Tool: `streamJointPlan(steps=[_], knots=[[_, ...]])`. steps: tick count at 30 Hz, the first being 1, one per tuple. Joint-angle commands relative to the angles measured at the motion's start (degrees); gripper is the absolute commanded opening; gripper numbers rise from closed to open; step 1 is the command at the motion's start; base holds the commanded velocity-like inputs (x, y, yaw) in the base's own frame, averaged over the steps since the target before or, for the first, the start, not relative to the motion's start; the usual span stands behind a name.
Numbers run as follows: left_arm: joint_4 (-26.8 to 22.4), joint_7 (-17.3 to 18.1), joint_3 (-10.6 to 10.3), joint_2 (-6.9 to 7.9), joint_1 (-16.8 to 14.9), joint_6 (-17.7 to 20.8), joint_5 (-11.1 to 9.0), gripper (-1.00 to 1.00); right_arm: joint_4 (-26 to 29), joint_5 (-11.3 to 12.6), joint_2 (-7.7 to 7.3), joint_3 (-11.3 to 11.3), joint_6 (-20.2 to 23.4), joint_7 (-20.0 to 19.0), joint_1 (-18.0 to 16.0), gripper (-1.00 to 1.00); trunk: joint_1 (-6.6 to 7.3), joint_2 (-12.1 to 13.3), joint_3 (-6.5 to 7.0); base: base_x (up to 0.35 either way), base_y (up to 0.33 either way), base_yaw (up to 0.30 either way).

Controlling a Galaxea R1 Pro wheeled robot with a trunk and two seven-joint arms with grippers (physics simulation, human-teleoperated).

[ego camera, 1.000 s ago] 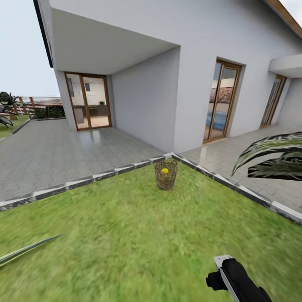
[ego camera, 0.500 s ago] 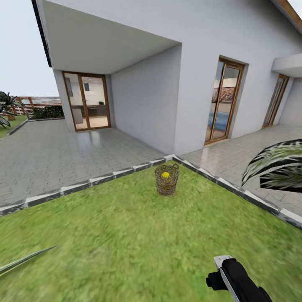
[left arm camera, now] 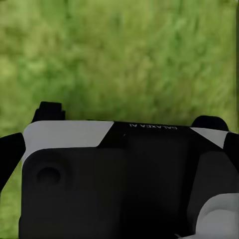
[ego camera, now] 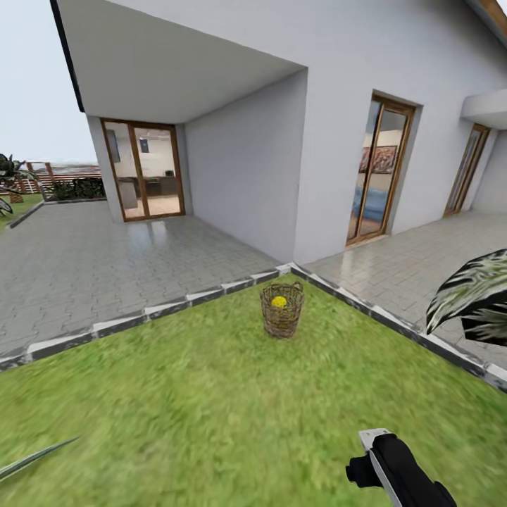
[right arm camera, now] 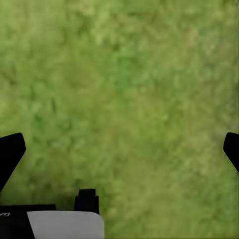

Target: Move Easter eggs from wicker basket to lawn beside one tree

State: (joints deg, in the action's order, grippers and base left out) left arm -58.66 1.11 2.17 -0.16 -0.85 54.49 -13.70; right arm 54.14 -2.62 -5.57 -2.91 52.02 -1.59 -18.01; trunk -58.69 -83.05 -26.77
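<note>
- While the robot faces it, the round brown open-weave wicker basket (ego camera: 282,319) stands on the bright green lawn (ego camera: 211,415) near the paving corner, one small yellow egg (ego camera: 279,301) visible inside.
- Egg likely light, smooth, rollable: pinch across its middle.
- Right gripper (right arm camera: 119,149) spread wide, empty; left gripper: cannot tell.

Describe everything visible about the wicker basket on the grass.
The round brown open-weave wicker basket stands upright on the green lawn, near the corner where the grey paving's pale kerb meets. It widens toward the rim, which carries small loop handles. One yellow egg shows inside near the top. No gripper touches it.
</note>
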Motion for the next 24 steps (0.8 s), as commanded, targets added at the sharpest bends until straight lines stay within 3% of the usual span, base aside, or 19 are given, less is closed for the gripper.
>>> streamJointPlan(steps=[1, 18, 24], knots=[[0.0, 0.1, 0.1, -0.02, 0.0, 0.3, 0.0, 1.0, 0.1, -0.3, -0.05, -0.2, 0.3, -0.2, 0.0, 1.0, -0.04, 0.0, -0.07, 0.342, 0.0, 0.0], [0.0, 0.1, 0.1, -0.06, 0.0, 0.3, 0.0, 1.0, 0.1, -0.2, -0.08, -0.2, 0.3, -0.1, 0.0, 1.0, -0.04, 0.0, 0.06, 0.342, 0.0, -0.004], [0.0, 0.1, 0.1, -0.04, 0.0, 0.3, -0.1, 1.0, 0.0, -0.3, -0.06, -0.2, 0.3, -0.1, 0.0, 1.0, -0.04, 0.0, 0.46, 0.342, 0.0, -0.166]])
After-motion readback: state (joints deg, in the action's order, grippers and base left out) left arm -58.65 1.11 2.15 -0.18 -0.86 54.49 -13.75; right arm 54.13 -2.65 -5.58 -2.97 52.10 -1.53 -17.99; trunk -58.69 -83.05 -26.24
